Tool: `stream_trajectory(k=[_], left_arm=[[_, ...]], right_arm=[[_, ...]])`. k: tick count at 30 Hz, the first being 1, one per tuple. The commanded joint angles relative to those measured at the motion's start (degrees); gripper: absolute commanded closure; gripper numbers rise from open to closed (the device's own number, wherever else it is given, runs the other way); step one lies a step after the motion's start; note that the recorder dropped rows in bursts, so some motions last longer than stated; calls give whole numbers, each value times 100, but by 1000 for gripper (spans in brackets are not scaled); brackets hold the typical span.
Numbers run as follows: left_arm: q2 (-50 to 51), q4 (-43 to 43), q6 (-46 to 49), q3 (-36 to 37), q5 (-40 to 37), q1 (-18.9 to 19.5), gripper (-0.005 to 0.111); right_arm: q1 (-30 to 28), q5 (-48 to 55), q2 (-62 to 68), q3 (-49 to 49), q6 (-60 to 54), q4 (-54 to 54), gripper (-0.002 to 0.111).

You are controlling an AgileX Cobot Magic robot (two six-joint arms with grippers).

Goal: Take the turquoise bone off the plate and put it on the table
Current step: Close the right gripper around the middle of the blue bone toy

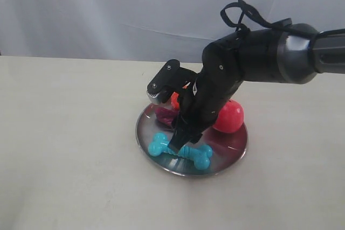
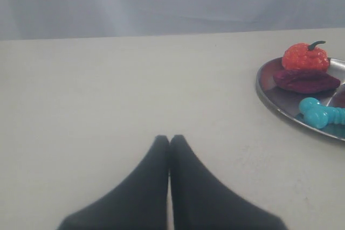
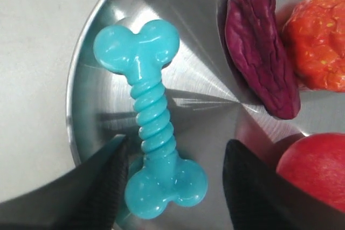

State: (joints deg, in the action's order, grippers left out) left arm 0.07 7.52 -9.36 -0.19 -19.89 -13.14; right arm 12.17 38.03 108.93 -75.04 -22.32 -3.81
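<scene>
The turquoise bone (image 1: 180, 151) (image 3: 152, 120) (image 2: 319, 113) lies flat near the front rim of the silver plate (image 1: 232, 157) (image 3: 205, 63) (image 2: 269, 92). My right gripper (image 1: 180, 143) (image 3: 175, 146) is open and lowered over it, one finger on each side of the ribbed shaft by one knobbed end; the fingers (image 3: 108, 160) are close to the bone but not closed on it. My left gripper (image 2: 169, 139) is shut and empty above the cream table (image 1: 64, 133) (image 2: 108, 90), well off to the side of the plate; the exterior view does not show it.
Also on the plate are a red ball (image 1: 229, 117) (image 3: 315, 168), a dark purple piece (image 1: 164, 114) (image 3: 261, 41) (image 2: 304, 80) and an orange-red pepper toy (image 3: 318, 33) (image 2: 305, 56). A grey cloth backdrop (image 1: 108, 9) hangs behind the table.
</scene>
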Motion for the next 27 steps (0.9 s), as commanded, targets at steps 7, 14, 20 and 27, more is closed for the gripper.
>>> stream_trajectory(k=[7,14,20,27], left_arm=[[-7,2,-9,19,4,-13,107],[-7,2,-9,19,4,-13,107],[-7,2,-9,19,4,-13,107],[-7,2,-9,19,4,-13,107]], right_arm=[[14,-263,334,-26,5,-31,56],[14,-413,565,-26,25,97,56],[14,-422,696,-26,25,139,56],[14,-476,730,-16,25,139,56]])
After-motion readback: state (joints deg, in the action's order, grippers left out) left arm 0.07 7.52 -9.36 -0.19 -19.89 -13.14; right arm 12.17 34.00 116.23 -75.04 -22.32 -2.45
